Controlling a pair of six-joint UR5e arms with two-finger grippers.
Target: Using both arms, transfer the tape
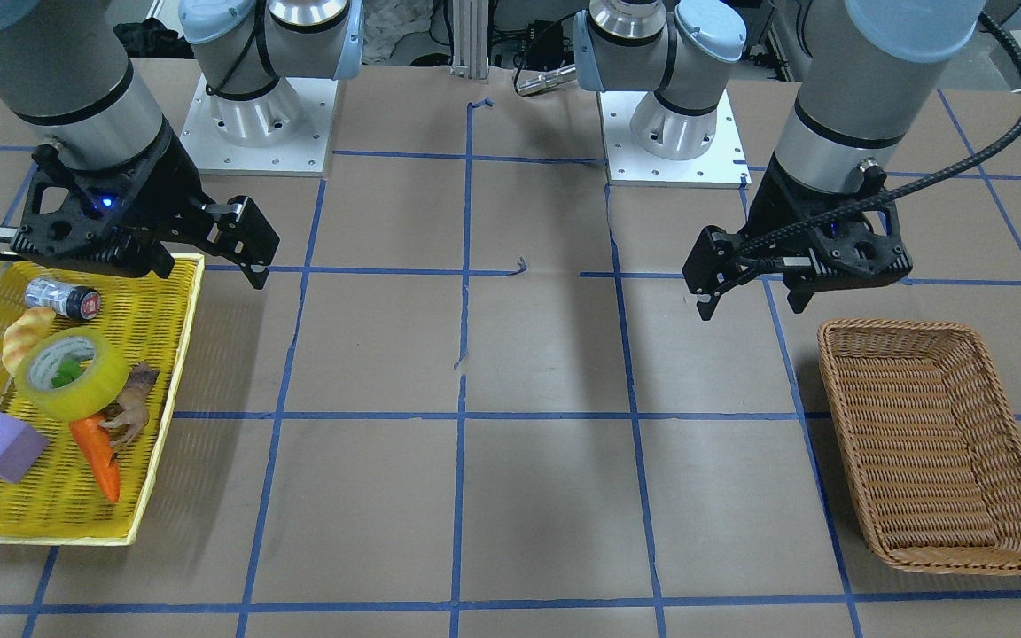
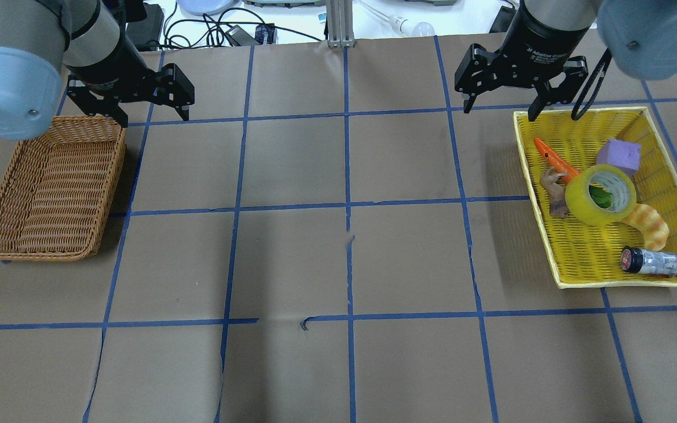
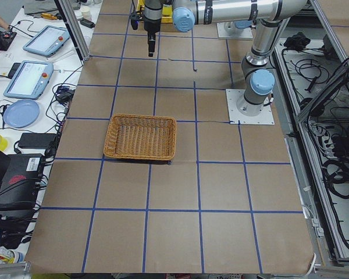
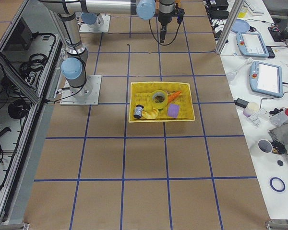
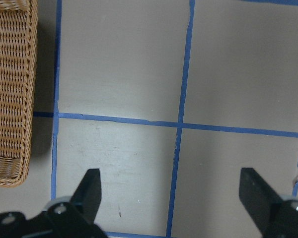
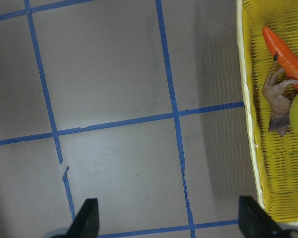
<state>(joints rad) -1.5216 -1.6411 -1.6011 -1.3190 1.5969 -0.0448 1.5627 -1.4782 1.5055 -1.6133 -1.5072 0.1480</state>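
Though off the tape, fingers wide, seemingly empty

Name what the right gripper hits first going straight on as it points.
Probably the bare table: the right gripper points down just outside the yellow basket, though one finger may clip its rim.

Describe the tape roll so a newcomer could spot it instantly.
Find the yellow tray on the right arm's side. The tape lies in its middle, between a purple block and a bread roll. It is the only ring there: translucent yellow, whitish core.
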